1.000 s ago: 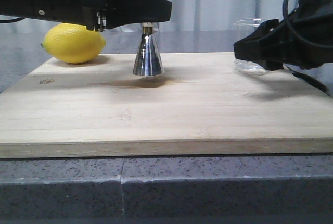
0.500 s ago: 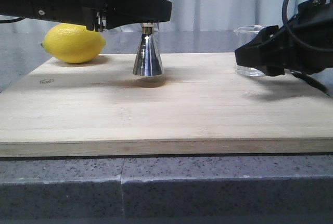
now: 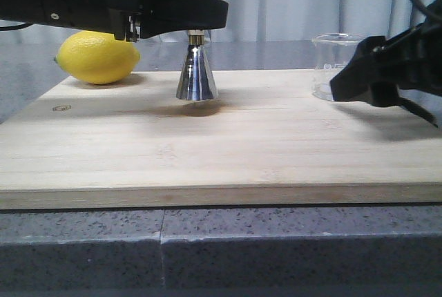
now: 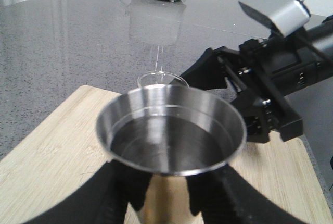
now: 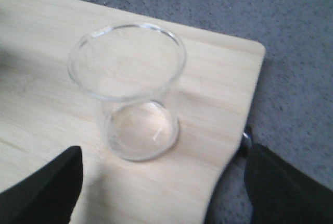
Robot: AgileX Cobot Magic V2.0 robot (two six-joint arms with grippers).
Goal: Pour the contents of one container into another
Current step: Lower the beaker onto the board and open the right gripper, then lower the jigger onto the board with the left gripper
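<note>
The left tool (image 3: pixel 197 15) is clamped on the jigger (image 3: pixel 196 72) at its waist, a dark finger (image 4: pixel 106 195) on each side of the steel body. The jigger stands upright on the board (image 3: pixel 221 145), its lower cone below the tool and its open upper cup (image 4: pixel 170 127) showing a shiny, dark inside. Behind that arm, on the board's far corner, lies a lemon (image 3: pixel 98 56).

The right tool (image 3: pixel 362 76) is spread wide and grips nothing. The beaker (image 5: pixel 127 91) stands upright just ahead of its fingertips, clear of both, near the board's edge; beyond that edge is the grey table (image 5: pixel 291 15). From the front, the beaker (image 3: pixel 336 62) is partly hidden by this tool.
</note>
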